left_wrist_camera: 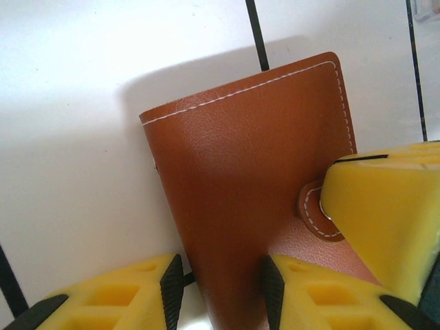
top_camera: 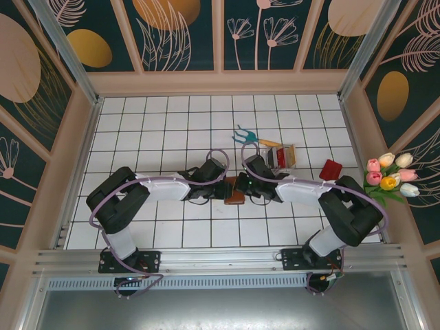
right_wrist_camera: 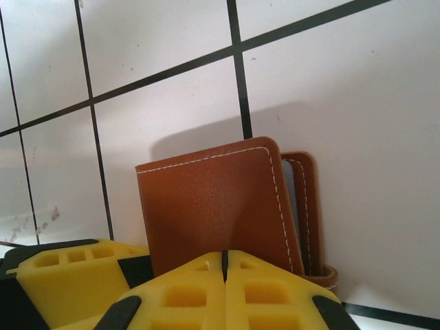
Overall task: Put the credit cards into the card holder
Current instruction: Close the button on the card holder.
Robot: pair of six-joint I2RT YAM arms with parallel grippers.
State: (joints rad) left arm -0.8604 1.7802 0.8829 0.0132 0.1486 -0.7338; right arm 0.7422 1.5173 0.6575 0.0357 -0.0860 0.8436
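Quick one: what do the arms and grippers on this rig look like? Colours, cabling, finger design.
Both arms, left arm and right arm, have black joint housings, white links and a looping lilac cable. The left gripper and right gripper carry chunky yellow fingers with lattice cut-outs and black ribbed pads.

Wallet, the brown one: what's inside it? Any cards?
The wallet is almost shut. Between its two brown flaps a thin grey strip of lining shows. The pockets are hidden by the flaps, so I can't tell whether any card is in there.
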